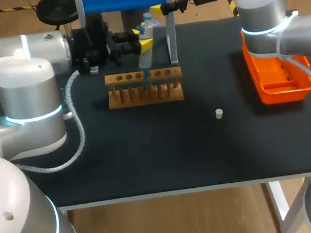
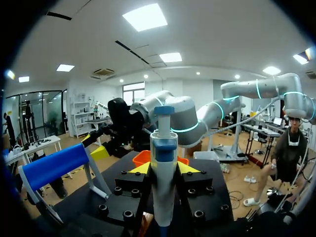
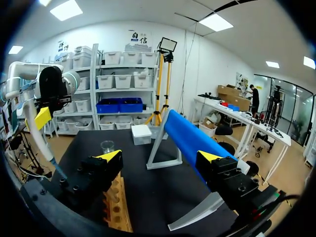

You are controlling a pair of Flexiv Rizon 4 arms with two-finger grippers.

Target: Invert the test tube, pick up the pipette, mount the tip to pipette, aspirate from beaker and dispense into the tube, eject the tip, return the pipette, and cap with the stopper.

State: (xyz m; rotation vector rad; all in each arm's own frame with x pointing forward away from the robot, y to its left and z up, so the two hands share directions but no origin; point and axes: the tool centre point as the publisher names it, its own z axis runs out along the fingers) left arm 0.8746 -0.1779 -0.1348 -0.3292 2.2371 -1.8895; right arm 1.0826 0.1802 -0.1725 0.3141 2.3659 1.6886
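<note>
Presently: my left gripper pinching pipette over wooden rack; my right gripper spread; white stopper on black bench.

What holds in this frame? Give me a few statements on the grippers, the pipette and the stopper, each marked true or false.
1. The left gripper is shut on the pipette. True.
2. The stopper sits in the orange tray. False: it lies on the bare table, apart from the tray.
3. The right gripper is open and holds nothing. True.
4. The pipette hangs over the orange tray. False: it hangs over the wooden rack.
</note>
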